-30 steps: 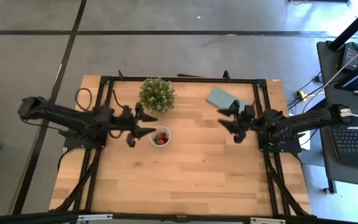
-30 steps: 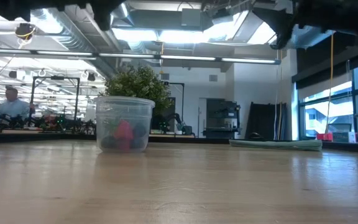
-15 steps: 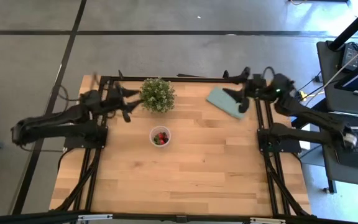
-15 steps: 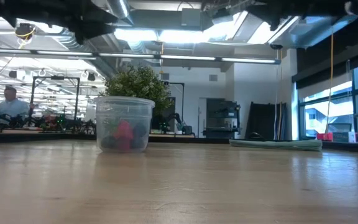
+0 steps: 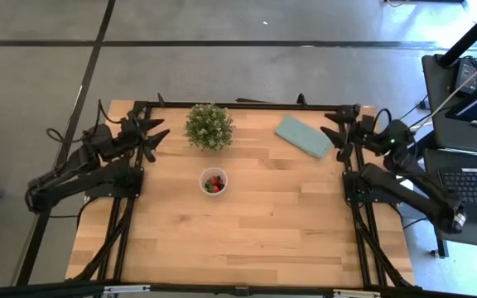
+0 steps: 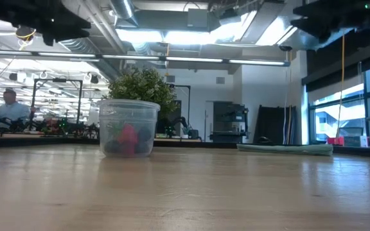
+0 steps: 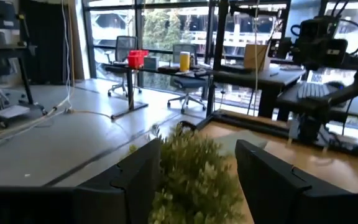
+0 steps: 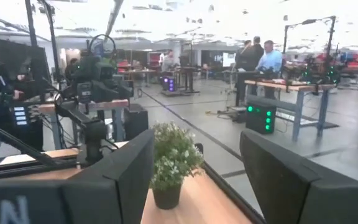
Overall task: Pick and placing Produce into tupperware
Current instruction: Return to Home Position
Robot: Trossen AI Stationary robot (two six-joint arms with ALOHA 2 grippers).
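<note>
round clear plastic cup [image 6: 117, 113] is holding red and dark berries [image 6: 127, 136], well apart between spread left fingers [image 7: 135, 180] and spread right fingers [image 8: 129, 171].

The clear whitish tupperware [image 6: 130, 112] holds red and dark produce [image 5: 214, 183]; the potted plant [image 5: 209, 126] is green, the cloth [image 5: 303, 136] teal, the table [image 5: 263, 232] pale wood with plank stripes
</note>
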